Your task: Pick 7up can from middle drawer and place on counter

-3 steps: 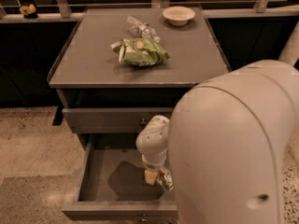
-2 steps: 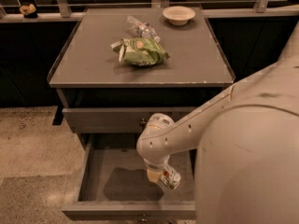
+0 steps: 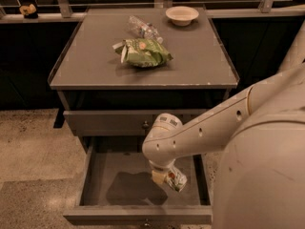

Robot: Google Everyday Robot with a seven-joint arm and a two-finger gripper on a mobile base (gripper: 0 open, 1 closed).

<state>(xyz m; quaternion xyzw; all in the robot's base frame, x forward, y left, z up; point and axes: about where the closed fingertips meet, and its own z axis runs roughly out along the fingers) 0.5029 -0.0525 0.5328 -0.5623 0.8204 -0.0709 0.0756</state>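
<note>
We see the gripper (image 3: 163, 176) low inside the open middle drawer (image 3: 106, 166), clamped on the tilted 7up can (image 3: 176, 179) above the drawer floor. The counter (image 3: 200, 56) holds a chip bag (image 3: 143, 53), bottle (image 3: 143, 28) and bowl (image 3: 182, 15).

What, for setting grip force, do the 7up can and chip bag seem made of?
7up can, held in the gripper over the middle drawer: likely thin metal, glossy printed skin. The chip bag on the counter: crinkled plastic film, probably, with shiny creases.
</note>
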